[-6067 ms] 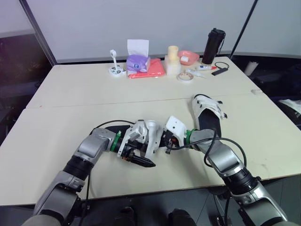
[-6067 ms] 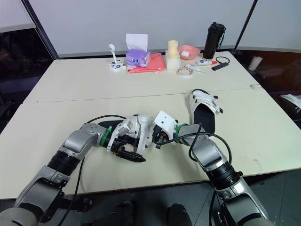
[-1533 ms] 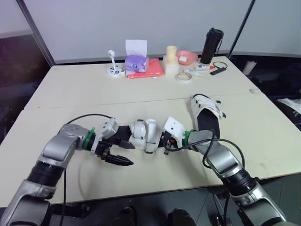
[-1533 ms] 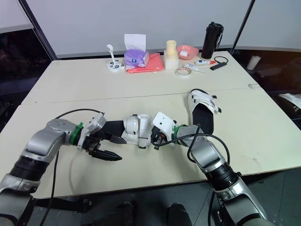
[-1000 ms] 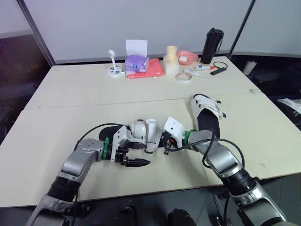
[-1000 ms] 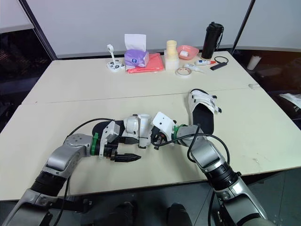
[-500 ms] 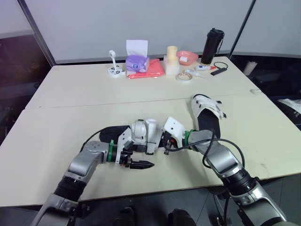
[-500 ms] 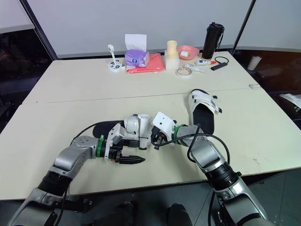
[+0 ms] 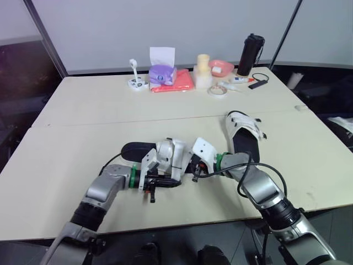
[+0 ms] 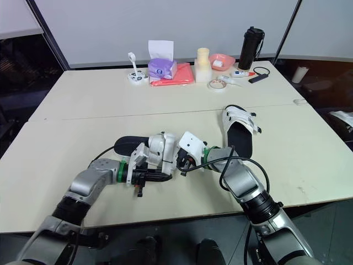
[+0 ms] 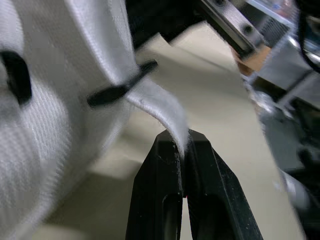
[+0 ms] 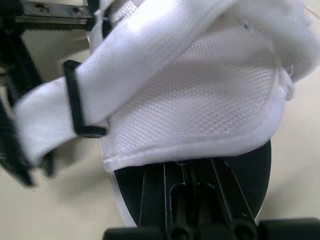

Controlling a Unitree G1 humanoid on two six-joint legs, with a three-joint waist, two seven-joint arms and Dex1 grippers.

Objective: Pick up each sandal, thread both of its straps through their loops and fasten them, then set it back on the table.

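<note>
Two sandals are found on the table (image 9: pixel 83 132), each with a black sole and white straps. The front sandal (image 9: pixel 165 156) is held between both grippers well back from the front edge, about midway along it, with its black heel end turned towards the left edge. Its other end is clamped by the right gripper (image 12: pixel 186 170), whose black fingers are closed against the rim of the sole, as is shown in the right wrist view. A white strap (image 11: pixel 159 102) of this sandal is passed through a black loop (image 11: pixel 119 89). The free tip of that strap is pinched by the left gripper (image 11: pixel 182 144), whose fingers are pressed together on it with no gap left between them. In the head views the left gripper is placed at the front side of the sandal, right against its straps. The right-hand sandal (image 9: pixel 243 131) is laid flat towards the right edge, just in front of the seam that divides the tabletop, apart from both grippers. Whether its straps are fastened cannot be told. Along the far edge a purple tissue box (image 9: pixel 161 72), a red folder (image 9: pixel 177 81), a pink bowl (image 9: pixel 222 66), a roll of tape (image 9: pixel 217 91) and a black bottle (image 9: pixel 249 53) are set out, well apart from both sandals
</note>
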